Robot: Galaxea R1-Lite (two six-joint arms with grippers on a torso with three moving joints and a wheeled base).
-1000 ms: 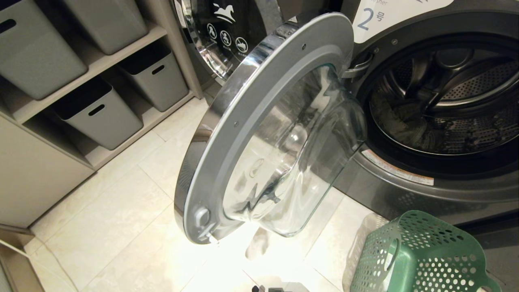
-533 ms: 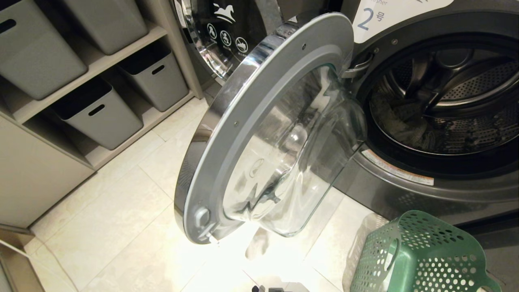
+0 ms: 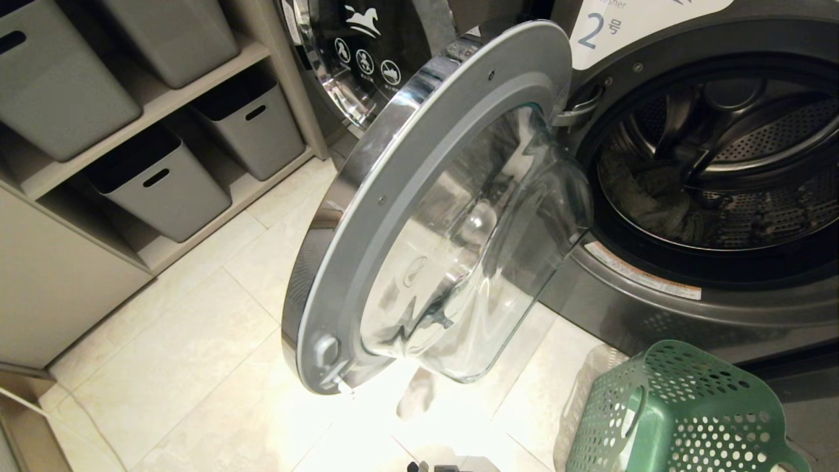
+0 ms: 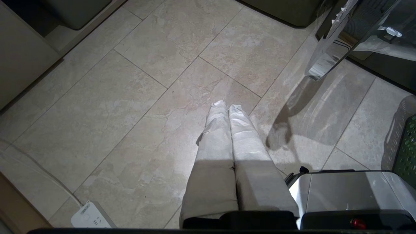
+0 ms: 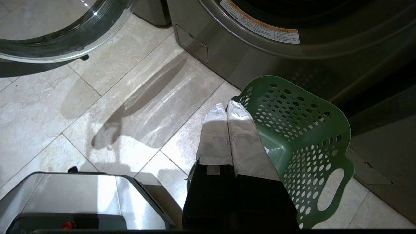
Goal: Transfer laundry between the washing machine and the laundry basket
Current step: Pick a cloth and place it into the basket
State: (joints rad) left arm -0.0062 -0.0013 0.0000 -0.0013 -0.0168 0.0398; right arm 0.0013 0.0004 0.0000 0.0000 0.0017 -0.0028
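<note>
Both pincers hang low over the tiled floor (image 4: 107,107), pressed together and holding nothing. The left pincer (image 4: 228,107) is near the open door (image 3: 419,216); the right pincer (image 5: 227,106) hovers at the laundry basket (image 5: 312,130) rim, below the washing machine (image 3: 688,308). The laundry (image 3: 645,196) lies dim and half-hidden inside the drum. Grey storage bins (image 3: 157,183) stand close together.

Laundry basket (image 3: 688,413) on tiled floor (image 3: 196,367)

We see the washing machine (image 3: 688,196) ahead at right, its door (image 3: 419,216) swung out leftward. The laundry (image 3: 645,196) lies inside the drum. The laundry basket (image 3: 682,413) stands on the floor (image 3: 183,367) before it; shelves (image 3: 151,111) stand left.
</note>
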